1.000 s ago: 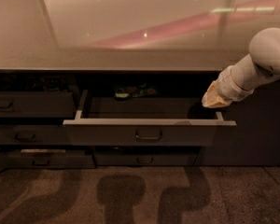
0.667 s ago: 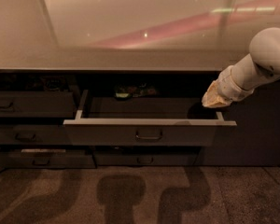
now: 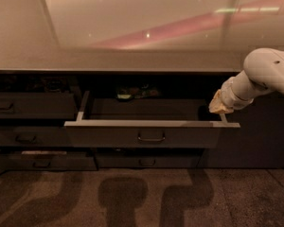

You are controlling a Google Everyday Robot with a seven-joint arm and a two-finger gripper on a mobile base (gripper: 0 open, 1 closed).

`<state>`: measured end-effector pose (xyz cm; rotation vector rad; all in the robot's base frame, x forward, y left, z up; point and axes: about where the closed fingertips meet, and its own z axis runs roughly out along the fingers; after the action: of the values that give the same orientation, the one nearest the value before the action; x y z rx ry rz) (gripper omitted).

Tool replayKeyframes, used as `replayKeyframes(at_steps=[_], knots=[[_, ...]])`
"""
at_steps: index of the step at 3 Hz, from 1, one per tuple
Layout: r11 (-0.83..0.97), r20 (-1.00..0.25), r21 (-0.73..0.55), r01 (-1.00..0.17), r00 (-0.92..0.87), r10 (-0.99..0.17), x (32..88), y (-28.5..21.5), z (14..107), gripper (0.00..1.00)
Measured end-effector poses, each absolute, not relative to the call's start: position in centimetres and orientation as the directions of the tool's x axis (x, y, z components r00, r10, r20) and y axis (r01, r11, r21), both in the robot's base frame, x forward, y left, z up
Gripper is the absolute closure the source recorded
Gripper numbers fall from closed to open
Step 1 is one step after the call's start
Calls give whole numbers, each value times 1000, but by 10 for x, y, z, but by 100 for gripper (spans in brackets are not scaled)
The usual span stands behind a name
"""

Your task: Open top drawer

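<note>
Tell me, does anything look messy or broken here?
Nothing looks spilled or broken. The top drawer is pulled out and sits level, with the gripper by its right front corner. A few small things sit in the dark at its back, too dim to name. The bottom-left drawer seems slightly ajar.

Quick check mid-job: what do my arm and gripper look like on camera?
The arm is a smooth white rounded shell with a small dark dot, narrowing to a white wrist. The gripper, by the top drawer's right front corner, looks tan-yellow.
</note>
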<state>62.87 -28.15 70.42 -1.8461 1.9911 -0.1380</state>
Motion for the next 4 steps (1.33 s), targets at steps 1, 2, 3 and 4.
replayKeyframes(at_steps=[1,2,3,4], knots=[[113,-234,-350,-930,-30,-972,629,-281,704,100],[52,-166,-328,-943,3,-986,627,-259,677,100],[-39,-77,-290,-956,64,-995,617,-233,640,100],[-39,-77,-289,-956,64,-995,616,-233,640,100]])
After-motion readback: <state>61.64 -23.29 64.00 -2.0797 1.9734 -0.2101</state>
